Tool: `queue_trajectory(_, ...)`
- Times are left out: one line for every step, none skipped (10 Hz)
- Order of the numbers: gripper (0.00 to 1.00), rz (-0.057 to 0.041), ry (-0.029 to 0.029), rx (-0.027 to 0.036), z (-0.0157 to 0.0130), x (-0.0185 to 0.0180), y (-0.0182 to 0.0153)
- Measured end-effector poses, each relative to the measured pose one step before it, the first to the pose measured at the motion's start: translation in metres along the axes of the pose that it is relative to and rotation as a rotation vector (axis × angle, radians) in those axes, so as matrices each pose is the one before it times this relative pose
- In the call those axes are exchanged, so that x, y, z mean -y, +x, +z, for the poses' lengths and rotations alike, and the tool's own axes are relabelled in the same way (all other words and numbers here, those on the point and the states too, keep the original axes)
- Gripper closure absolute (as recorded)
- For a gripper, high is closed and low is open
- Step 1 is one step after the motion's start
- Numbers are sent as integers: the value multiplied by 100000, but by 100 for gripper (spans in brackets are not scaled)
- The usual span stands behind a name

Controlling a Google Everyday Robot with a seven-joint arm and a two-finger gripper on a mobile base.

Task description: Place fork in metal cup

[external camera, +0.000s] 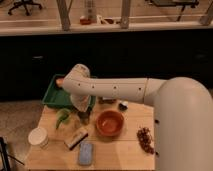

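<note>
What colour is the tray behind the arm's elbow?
Green: the tray, camera view, back-left of the table. The gripper hangs just in front.

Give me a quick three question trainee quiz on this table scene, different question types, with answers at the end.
1. True or false: the gripper is over the white tub.
2. Which is right of the orange bowl? A green tray B dark red cluster C blue object
3. Fill in: the tub stands at the table's front ____ corner in the camera view.

Key: 1 false; 2 B; 3 left.
</note>
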Motion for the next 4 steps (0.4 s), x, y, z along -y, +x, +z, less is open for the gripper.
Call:
queue_trajectory(44,-41,-22,129,-52,-22,60)
queue_trajectory(29,-60,-63,162,-66,-30,97)
queue_trajectory(23,31,-17,63,-25,-12,54)
queue_trajectory(21,70,-52,46,-14,-34,70)
